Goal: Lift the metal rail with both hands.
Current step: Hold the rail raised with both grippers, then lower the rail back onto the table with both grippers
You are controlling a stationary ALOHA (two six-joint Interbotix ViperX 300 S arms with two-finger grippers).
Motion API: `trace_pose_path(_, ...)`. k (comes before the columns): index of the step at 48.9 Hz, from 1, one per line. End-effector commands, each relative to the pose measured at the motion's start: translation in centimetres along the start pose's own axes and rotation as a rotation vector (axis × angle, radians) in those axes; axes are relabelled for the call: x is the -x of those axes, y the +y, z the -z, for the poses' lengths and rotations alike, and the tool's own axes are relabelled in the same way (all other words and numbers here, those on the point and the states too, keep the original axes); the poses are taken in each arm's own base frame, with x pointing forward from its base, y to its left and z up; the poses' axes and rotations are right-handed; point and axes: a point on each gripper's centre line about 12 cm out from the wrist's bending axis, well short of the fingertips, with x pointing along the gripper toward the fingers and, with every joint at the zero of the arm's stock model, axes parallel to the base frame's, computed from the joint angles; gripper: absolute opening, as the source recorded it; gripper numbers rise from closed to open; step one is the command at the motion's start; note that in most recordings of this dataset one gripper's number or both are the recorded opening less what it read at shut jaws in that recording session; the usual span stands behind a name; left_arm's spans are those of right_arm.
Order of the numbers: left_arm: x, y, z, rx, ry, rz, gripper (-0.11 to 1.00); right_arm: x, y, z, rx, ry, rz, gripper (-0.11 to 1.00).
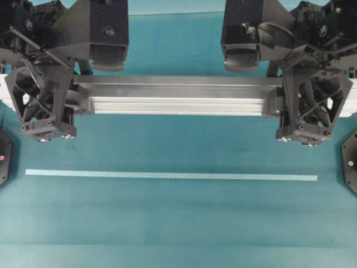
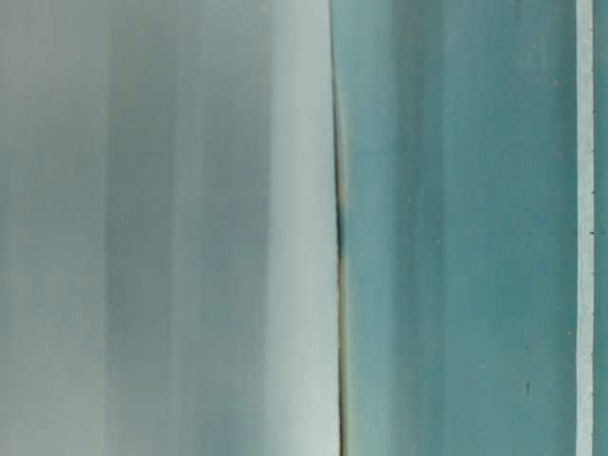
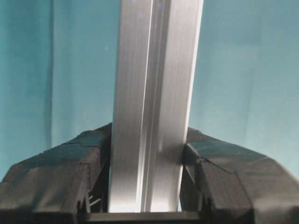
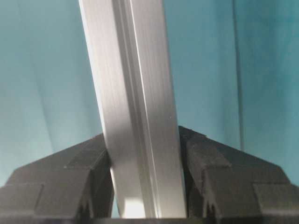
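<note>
Rail (image 1: 178, 96) up, gripped at both ends!
Held level above the teal table (image 1: 178, 223), clear of the pale strip (image 1: 170, 176); left gripper (image 3: 148, 158) and right gripper (image 4: 145, 149) each pinching one end, likely sharing the load evenly.

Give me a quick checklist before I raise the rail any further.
1. Left gripper fingers closed on the metal rail: ok.
2. Right gripper fingers closed on the rail: ok.
3. Grips near opposite ends: ok.
4. Rail level between the grippers, overhead view: ok.
5. Rail apart from the pale strip: ok.
6. Height above the table: clear of it, but cannot tell by how much; the table-level view is blurred.
</note>
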Motion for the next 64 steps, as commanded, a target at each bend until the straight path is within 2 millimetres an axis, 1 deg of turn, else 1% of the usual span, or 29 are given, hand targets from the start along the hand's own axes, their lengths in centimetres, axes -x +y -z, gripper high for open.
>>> trace_pose_path(1, -0.4, 0.0, 0.2, 0.002, -0.008, 0.001, 0.36, -1.1, -0.1, -0.1, -0.018, 0.011, 0.008, 0.39)
trace_pose_path(6, -2.8, 0.1, 1.0, 0.01, 0.041, -0.003, 0.36, -3.3, -0.2, 0.5, -0.017, 0.068, 0.015, 0.39)
trace_pose_path(7, -3.2, 0.1, 1.2, 0.013, 0.044, -0.003, 0.36, -4.1, -0.1, 0.6, -0.017, 0.088, 0.017, 0.39)
trace_pose_path(10, -4.6, 0.1, 1.9, 0.014, 0.055, -0.004, 0.36, -5.6, -0.2, 1.0, -0.014, 0.117, 0.02, 0.39)
trace_pose_path(15, -6.7, 0.4, 3.1, 0.02, 0.063, -0.007, 0.36, -7.9, -0.2, 1.6, -0.015, 0.136, 0.024, 0.39)
trace_pose_path(21, -9.5, 0.6, 4.7, 0.026, 0.112, -0.012, 0.36, -10.6, -0.2, 2.3, -0.011, 0.149, 0.023, 0.39)
trace_pose_path(24, -10.7, 0.7, 5.2, 0.024, 0.126, -0.013, 0.36, -11.7, -0.2, 2.6, -0.009, 0.147, 0.023, 0.39)
trace_pose_path(32, -13.0, 0.9, 6.0, 0.03, 0.115, -0.015, 0.36, -14.7, -0.3, 3.5, -0.003, 0.152, 0.023, 0.39)
trace_pose_path(41, -16.8, 1.0, 7.6, 0.031, 0.149, -0.016, 0.36, -17.8, -0.4, 4.1, -0.001, 0.153, 0.024, 0.39)
trace_pose_path(49, -18.9, 1.1, 8.8, 0.034, 0.184, -0.018, 0.36, -20.4, -0.4, 4.8, 0.001, 0.166, 0.024, 0.39)
trace_pose_path(55, -20.1, 1.1, 9.2, 0.044, 0.155, -0.016, 0.36, -21.8, -0.4, 5.2, 0.001, 0.155, 0.021, 0.39)
trace_pose_path(64, -22.0, 1.0, 10.2, 0.105, 0.115, -0.016, 0.36, -23.7, 0.0, 5.4, 0.001, 0.127, 0.01, 0.39)
